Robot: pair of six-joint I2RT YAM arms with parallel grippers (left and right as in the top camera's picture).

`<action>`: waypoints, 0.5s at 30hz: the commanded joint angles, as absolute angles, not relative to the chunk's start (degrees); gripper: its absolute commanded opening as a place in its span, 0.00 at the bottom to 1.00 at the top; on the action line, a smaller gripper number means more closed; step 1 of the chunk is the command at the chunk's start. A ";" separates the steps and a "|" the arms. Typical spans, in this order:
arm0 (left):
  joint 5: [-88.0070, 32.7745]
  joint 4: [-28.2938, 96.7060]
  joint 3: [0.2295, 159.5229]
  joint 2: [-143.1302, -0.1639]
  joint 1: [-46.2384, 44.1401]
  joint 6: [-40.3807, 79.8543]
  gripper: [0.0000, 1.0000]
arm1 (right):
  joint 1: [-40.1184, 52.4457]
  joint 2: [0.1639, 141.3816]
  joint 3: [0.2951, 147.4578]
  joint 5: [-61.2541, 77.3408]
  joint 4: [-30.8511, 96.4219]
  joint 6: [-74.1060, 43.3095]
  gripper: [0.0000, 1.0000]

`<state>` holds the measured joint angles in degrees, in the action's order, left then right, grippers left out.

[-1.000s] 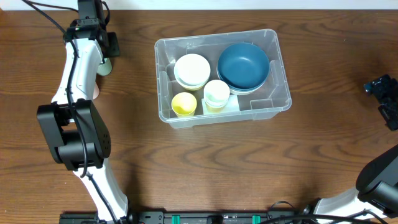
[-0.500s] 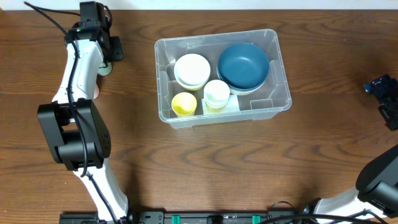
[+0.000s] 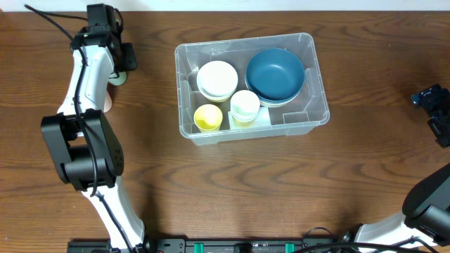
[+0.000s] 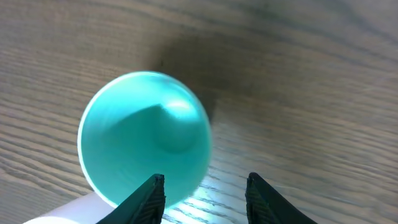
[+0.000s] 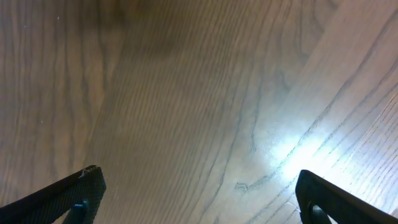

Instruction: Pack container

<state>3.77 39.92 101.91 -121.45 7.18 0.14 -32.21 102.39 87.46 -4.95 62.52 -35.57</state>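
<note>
The container (image 3: 309,84), a clear plastic bin, stands at the table's middle. It holds a blue bowl (image 3: 275,74), a white bowl (image 3: 217,79), a yellow cup (image 3: 208,117) and a pale cup (image 3: 245,105). At the far left a teal cup (image 4: 144,137) stands upright on the table, also visible from overhead (image 3: 120,77). My left gripper (image 4: 205,186) hovers open over it, one finger above the cup's mouth and the other above bare wood beside the rim. My right gripper (image 5: 199,193) is wide open over bare table at the right edge (image 3: 430,98).
A pale pinkish object (image 3: 107,102) lies just in front of the teal cup, partly under my left arm; its edge shows in the left wrist view (image 4: 62,214). The left arm's links (image 3: 81,147) stretch along the table's left side.
My left gripper has shifted slightly toward the teal cup and its jaws have narrowed a little. The right arm and the container's contents have not moved.
</note>
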 commanded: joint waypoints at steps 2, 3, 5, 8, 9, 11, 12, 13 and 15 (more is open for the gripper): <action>3.49 40.18 101.41 -124.29 7.97 0.01 0.43 | -32.29 102.54 87.37 -5.58 62.54 -36.38 0.99; 3.51 40.18 101.41 -124.31 7.97 0.01 0.43 | -32.29 102.54 87.37 -5.61 62.54 -36.38 0.99; 3.49 39.99 101.41 -124.31 7.97 0.01 0.43 | -32.29 102.54 87.37 -5.61 62.54 -36.38 0.99; 3.49 39.99 101.41 -124.31 7.97 0.01 0.33 | -32.29 102.54 87.37 -5.61 62.54 -36.38 0.99; 3.49 39.99 101.41 -124.31 7.97 0.01 0.29 | -32.29 102.54 87.37 -5.61 62.54 -36.38 0.99; 3.49 40.03 101.41 -124.31 7.97 0.03 0.19 | -32.29 102.54 87.37 -5.61 62.54 -36.38 0.99; 3.49 40.16 101.41 -124.31 7.97 0.03 0.11 | -32.29 102.54 87.37 -5.61 62.54 -36.38 0.99; 3.49 40.27 101.41 -124.31 7.97 0.03 0.06 | -32.29 102.54 87.37 -5.61 62.54 -36.38 0.99; 3.49 40.69 101.43 -124.31 7.97 0.05 0.06 | -32.29 102.54 87.37 -5.61 62.54 -36.38 0.99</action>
